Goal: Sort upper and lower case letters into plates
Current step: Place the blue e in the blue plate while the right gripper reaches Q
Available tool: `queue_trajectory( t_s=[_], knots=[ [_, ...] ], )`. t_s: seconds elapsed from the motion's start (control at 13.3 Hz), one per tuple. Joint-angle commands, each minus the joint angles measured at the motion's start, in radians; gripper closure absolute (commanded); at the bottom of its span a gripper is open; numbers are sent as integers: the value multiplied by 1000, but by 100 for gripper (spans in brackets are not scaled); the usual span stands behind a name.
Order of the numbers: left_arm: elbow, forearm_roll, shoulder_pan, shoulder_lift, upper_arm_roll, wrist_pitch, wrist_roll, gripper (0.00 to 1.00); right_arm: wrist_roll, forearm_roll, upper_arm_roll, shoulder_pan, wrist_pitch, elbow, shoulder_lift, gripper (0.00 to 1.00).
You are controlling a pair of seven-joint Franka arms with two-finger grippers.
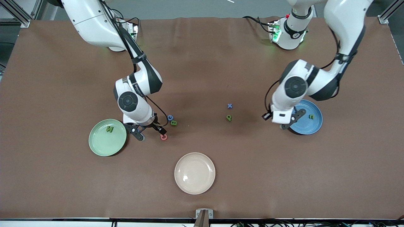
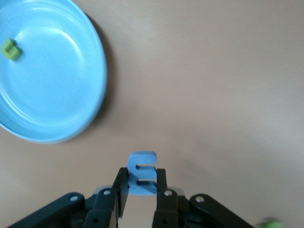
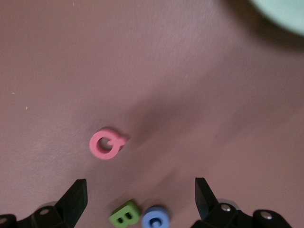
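My left gripper point(image 2: 141, 184) is shut on a blue letter m point(image 2: 142, 172) and hangs over the table just beside the sky blue plate point(image 2: 52, 90); in the front view it point(image 1: 292, 121) overlaps that plate's point(image 1: 307, 126) rim. A green letter point(image 1: 311, 116) lies in that plate. My right gripper point(image 3: 140, 187) is open and low over a pink Q point(image 3: 107, 144), a green B point(image 3: 125, 214) and a blue letter point(image 3: 156, 219). This gripper point(image 1: 151, 133) stands beside the mint green plate point(image 1: 104, 145), which holds a green N point(image 1: 109, 128).
A cream-beige plate point(image 1: 194, 173) sits near the front camera at the table's middle. A blue x point(image 1: 229, 106) and a green letter point(image 1: 229, 118) lie mid-table between the arms.
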Motion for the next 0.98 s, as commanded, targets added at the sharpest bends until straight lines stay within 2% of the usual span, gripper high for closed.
queue_trajectory(
  t_s=[0.0,0.23,0.45,0.68,0.9],
  knots=[
    [-136,3,205,-75,-107,41,212,92,95,0,-10,19,-4,75,59,0],
    [-211,91,320,-83,-127,113,353,92,100,3,-10,10,-4,114,95,3],
    [-299,161,420,-73,-127,266,441,92,166,-1,-11,16,10,128,126,4],
    [-319,285,498,-26,-127,302,513,92,218,-7,-13,23,10,137,146,7],
    [-330,330,514,-6,-124,357,544,92,247,-13,-17,23,12,144,154,11]
  ],
)
